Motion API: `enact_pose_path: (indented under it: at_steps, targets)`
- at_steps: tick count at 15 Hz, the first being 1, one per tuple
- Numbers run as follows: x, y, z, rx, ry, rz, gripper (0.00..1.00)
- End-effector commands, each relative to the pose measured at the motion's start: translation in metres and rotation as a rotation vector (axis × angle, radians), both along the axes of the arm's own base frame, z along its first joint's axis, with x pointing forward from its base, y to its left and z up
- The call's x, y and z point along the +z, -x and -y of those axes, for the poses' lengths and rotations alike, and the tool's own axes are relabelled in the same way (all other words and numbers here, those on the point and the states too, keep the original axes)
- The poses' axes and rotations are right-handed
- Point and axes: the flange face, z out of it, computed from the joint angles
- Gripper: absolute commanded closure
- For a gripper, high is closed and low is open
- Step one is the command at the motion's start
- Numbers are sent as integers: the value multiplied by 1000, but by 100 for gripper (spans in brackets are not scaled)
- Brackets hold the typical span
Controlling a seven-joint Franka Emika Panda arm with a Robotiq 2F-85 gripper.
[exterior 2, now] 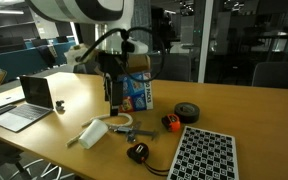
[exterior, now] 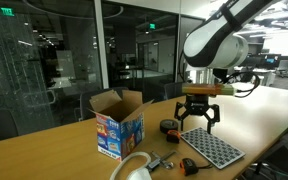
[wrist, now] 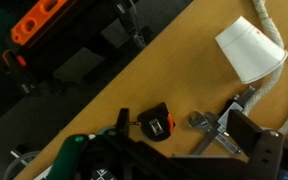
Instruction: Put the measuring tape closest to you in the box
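1. Shows the claw [exterior: 201, 123] hanging above the bench [exterior: 269, 108], fingers spread apart, gripping nothing.
2. Finds the measuring tape [exterior 2: 137, 154] lying on the bench close to its edge, near a black-and-white checkered board [exterior 2: 206, 155] and well apart from the claw.
3. Places the box [exterior 2: 136, 93] upright, flaps open, farther back, with a white cup [exterior 2: 92, 132] lying nearer the edge.

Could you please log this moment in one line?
gripper: open, empty | small black-and-orange measuring tape: on wooden table | blue-printed cardboard box: flaps open

Gripper [exterior: 201, 125] spread above table [exterior: 54, 150], box [exterior: 119, 128] nearby
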Motion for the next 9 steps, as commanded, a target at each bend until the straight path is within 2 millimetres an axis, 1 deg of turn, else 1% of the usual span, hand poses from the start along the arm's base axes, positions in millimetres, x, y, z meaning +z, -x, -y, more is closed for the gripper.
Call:
enact_pose_path:
  at_steps: [1,3,6,8,9]
  targets:
    - [-53,-25,-9,-186,65,-11,0]
    - [-84,-27,-10,-249,96,-19,0]
    - [-128,-25,-8,-270,112,-11,0]
    - [-155,-25,-5,-228,110,11,0]
    - [-166,-28,-3,-158,93,54,0]
